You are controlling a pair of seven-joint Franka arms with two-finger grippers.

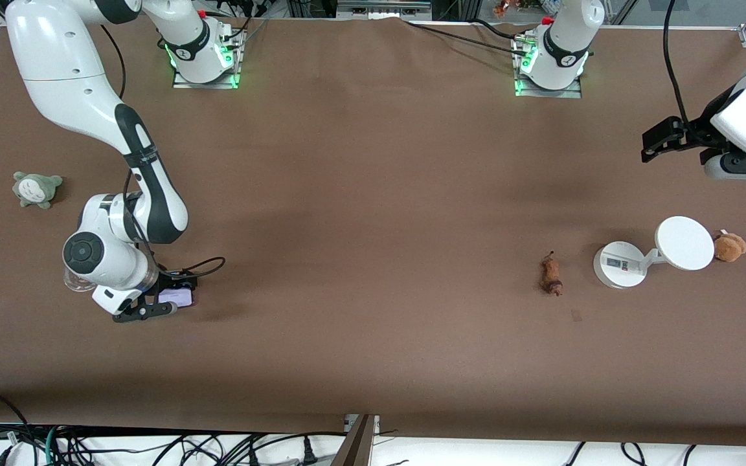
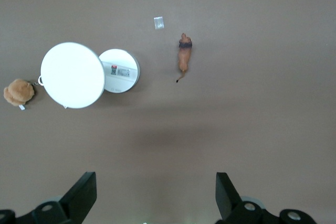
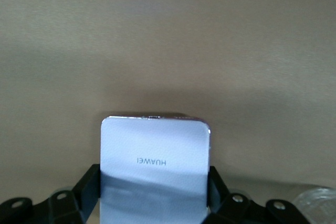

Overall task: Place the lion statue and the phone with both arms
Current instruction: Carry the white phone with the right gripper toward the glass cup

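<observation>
The phone (image 1: 177, 296), a pale lavender-white slab marked HUAWEI, sits between the fingers of my right gripper (image 1: 167, 303) low at the table surface, toward the right arm's end. In the right wrist view both black fingers press the phone's (image 3: 155, 153) long sides, so my right gripper (image 3: 154, 184) is shut on it. The lion statue (image 1: 550, 274), small and orange-brown with a dark band, lies on the table toward the left arm's end; it also shows in the left wrist view (image 2: 184, 59). My left gripper (image 1: 651, 144) hangs open and empty high over that end (image 2: 155, 184).
A white round disc stand (image 1: 684, 243) on a round base (image 1: 619, 264) stands beside the lion, with a fluffy brown plush (image 1: 729, 246) next to it. A grey plush (image 1: 36, 189) lies at the right arm's end. A small patch (image 1: 576, 315) marks the cloth near the lion.
</observation>
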